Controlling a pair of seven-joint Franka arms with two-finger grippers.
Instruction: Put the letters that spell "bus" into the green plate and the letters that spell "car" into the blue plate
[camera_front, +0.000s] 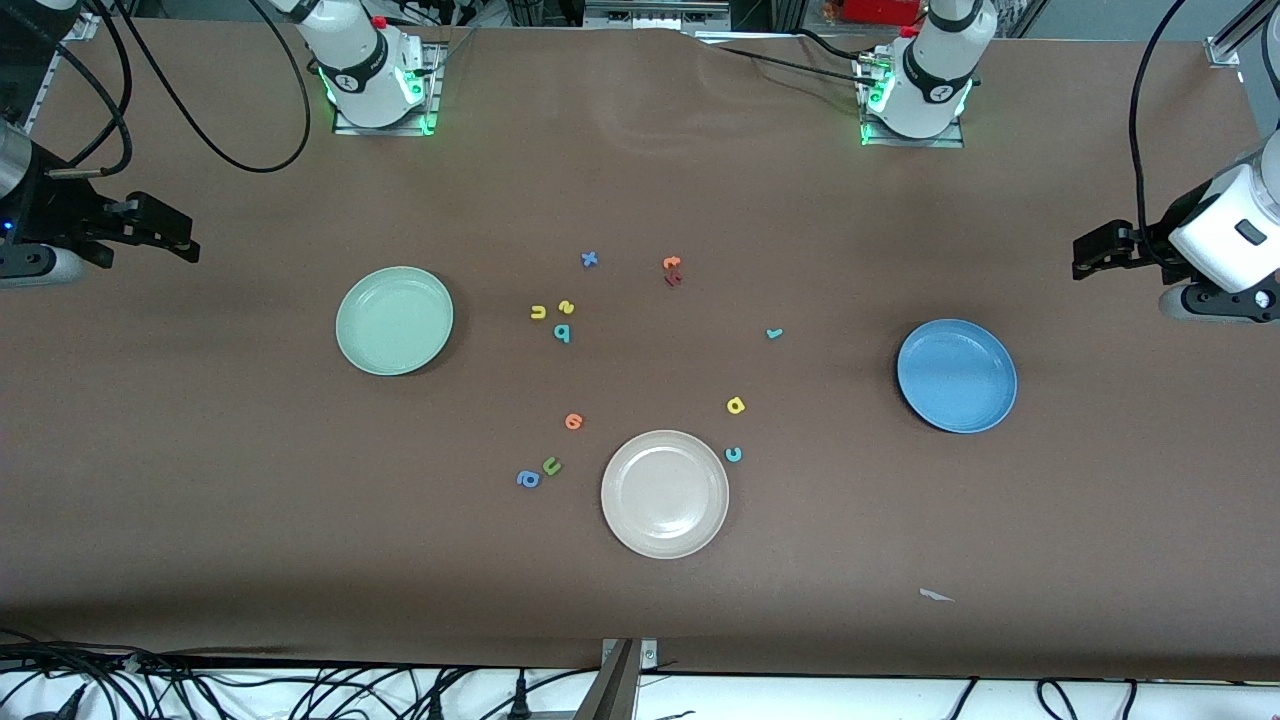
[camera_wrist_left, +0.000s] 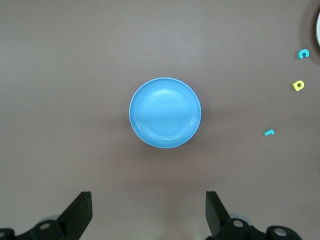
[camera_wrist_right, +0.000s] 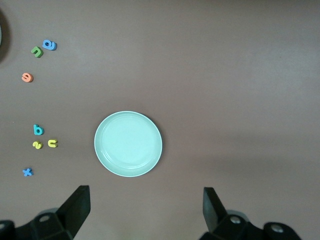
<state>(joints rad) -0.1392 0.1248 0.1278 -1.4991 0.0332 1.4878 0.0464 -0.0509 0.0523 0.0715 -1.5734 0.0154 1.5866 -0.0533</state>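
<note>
Cream plate mostly cut off

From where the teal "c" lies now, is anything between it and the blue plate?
Nothing visible does. The teal "c" lies beside the cream-white plate; only bare table lies between it and the blue plate. The yellow "a" sits just off that line.

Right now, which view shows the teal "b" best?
The right wrist view: the teal "b" reads clearly beside the yellow "u" and another yellow letter. The front view shows it smaller and upside down. The left wrist view misses it entirely.
</note>
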